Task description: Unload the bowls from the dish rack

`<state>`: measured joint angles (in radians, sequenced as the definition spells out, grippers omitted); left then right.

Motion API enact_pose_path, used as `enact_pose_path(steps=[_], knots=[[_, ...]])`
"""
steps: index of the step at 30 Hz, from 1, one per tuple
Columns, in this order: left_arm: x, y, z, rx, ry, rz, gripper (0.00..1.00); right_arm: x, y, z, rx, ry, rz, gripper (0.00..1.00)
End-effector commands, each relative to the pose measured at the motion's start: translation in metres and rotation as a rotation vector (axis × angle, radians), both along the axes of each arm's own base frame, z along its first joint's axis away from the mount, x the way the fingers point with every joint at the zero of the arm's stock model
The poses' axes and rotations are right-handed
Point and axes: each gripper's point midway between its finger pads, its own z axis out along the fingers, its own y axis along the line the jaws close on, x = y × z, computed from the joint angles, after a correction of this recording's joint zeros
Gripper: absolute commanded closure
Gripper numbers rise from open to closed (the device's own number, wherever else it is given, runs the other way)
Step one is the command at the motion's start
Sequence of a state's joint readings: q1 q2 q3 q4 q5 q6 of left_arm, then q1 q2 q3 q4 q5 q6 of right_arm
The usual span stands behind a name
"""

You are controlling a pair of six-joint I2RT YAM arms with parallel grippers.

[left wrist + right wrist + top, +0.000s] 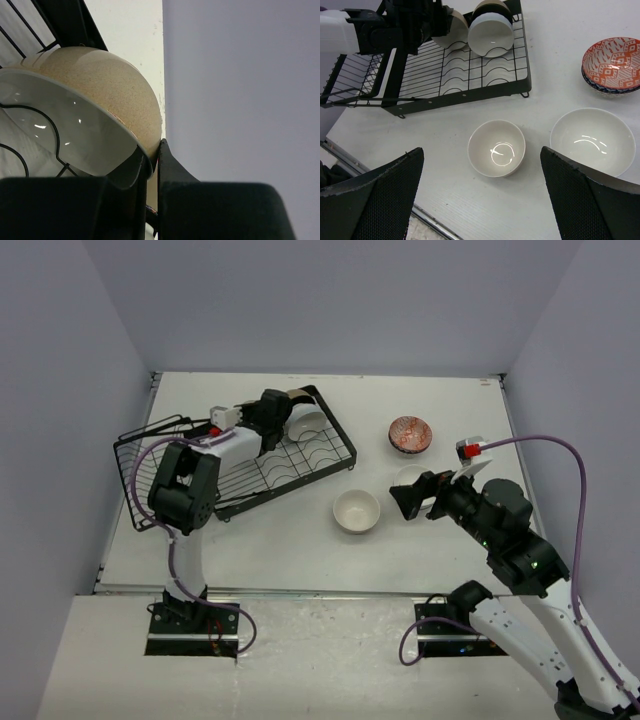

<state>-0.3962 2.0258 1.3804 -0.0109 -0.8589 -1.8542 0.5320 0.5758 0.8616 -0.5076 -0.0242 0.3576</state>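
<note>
The black wire dish rack [300, 465] stands at the left. My left gripper [272, 412] reaches over it and is shut on the rim of a beige speckled bowl [110, 90] with a pale glossy inside, one finger inside and one outside. A white bowl [307, 426] stands in the slots beside it, with a beige and black bowl [492, 6] behind. On the table lie a small white bowl [496, 148], a larger white bowl [592, 140] and a red-patterned bowl [612, 62]. My right gripper [481, 150] is open and empty above the larger white bowl.
The rack's deeper basket end [145, 455] juts out at the far left, near the table's left edge. The table's near edge [395, 197] runs just in front of my arm bases. Grey walls close in the back and both sides.
</note>
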Motion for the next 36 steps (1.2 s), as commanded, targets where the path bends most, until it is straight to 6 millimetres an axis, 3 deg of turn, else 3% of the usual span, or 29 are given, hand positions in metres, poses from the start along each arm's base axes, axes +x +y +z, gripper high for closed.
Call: enact_pose_path(steps=[1, 5, 7, 8, 9, 12, 21, 27, 36], knots=[[-0.017, 0.016, -0.03, 0.042, 0.086, 0.065, 1.0, -0.001, 0.006, 0.008, 0.012, -0.035, 0.037, 0.01], [-0.024, 0.019, -0.032, 0.064, 0.085, 0.072, 1.0, -0.002, 0.007, 0.008, 0.013, -0.035, 0.04, 0.01], [-0.019, 0.018, -0.012, 0.09, 0.011, 0.066, 1.0, -0.001, 0.007, 0.007, 0.012, -0.034, 0.041, 0.01], [-0.025, 0.021, -0.018, 0.119, 0.012, 0.059, 1.0, -0.001, 0.007, 0.008, 0.013, -0.035, 0.04, 0.01], [-0.018, 0.018, 0.004, 0.13, -0.074, 0.039, 1.0, -0.001, 0.007, 0.008, 0.014, -0.036, 0.04, 0.01], [-0.021, 0.019, 0.025, 0.181, -0.202, 0.008, 1.0, -0.002, 0.007, 0.008, 0.013, -0.037, 0.043, 0.01], [-0.023, 0.01, 0.057, 0.268, -0.45, -0.074, 1.0, -0.001, 0.008, 0.007, 0.011, -0.033, 0.045, 0.01], [-0.017, -0.003, 0.071, 0.301, -0.488, -0.123, 1.0, -0.001, 0.008, 0.006, 0.009, -0.032, 0.047, 0.01], [-0.019, -0.017, 0.114, 0.452, -0.543, -0.179, 1.0, -0.002, 0.008, 0.006, 0.009, -0.032, 0.047, 0.01]])
